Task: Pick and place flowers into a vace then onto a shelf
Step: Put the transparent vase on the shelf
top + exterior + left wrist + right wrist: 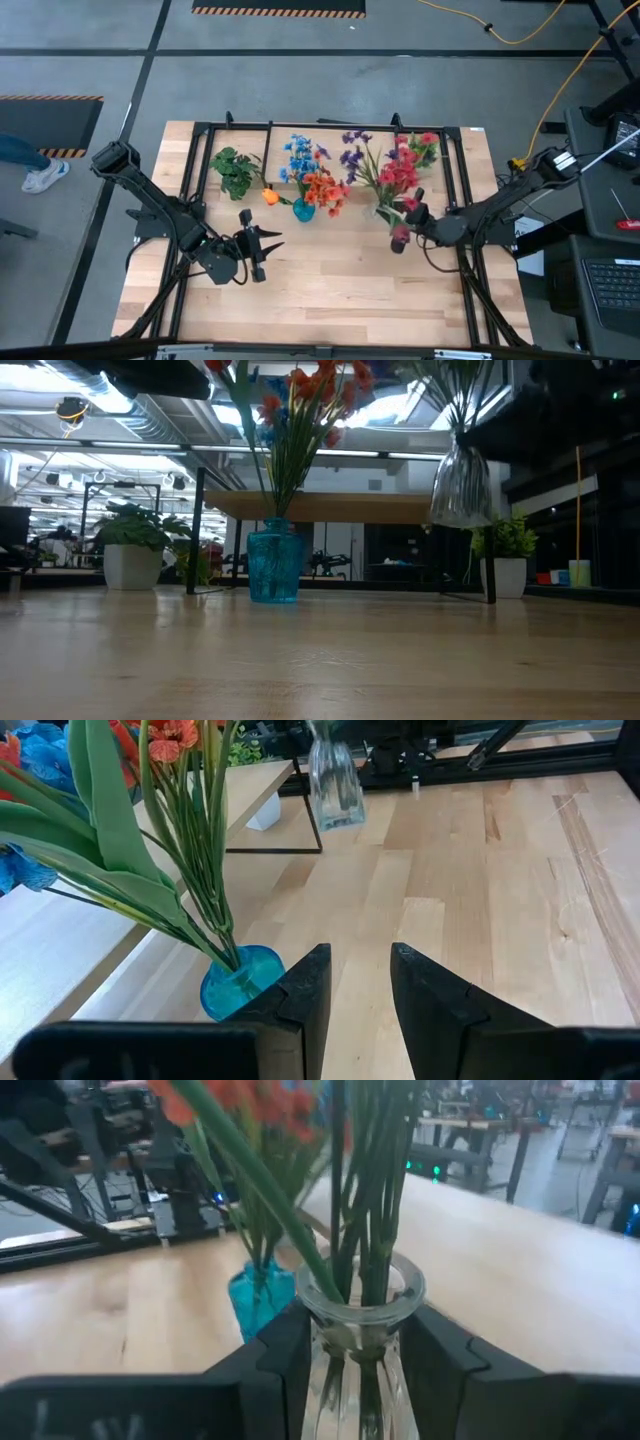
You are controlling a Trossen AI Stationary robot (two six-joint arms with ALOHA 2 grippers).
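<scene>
The left arm reaches in from the tabletop's (pixel 330 290) left edge, its links angled down toward the front half, wrist pointing right. Its end effector (pixel 268 246) sits left of centre on the front half, fingers (pixel 305 995) parted with a clear gap between them and nothing in it. The right arm comes in from the right edge, bent low and pointing left. Its end effector (pixel 402 226) lies right of centre, its two fingers (pixel 285 1345) pressed against either side of a clear glass vase (pixel 358 1340), which hangs clear of the tabletop in the low view.
</scene>
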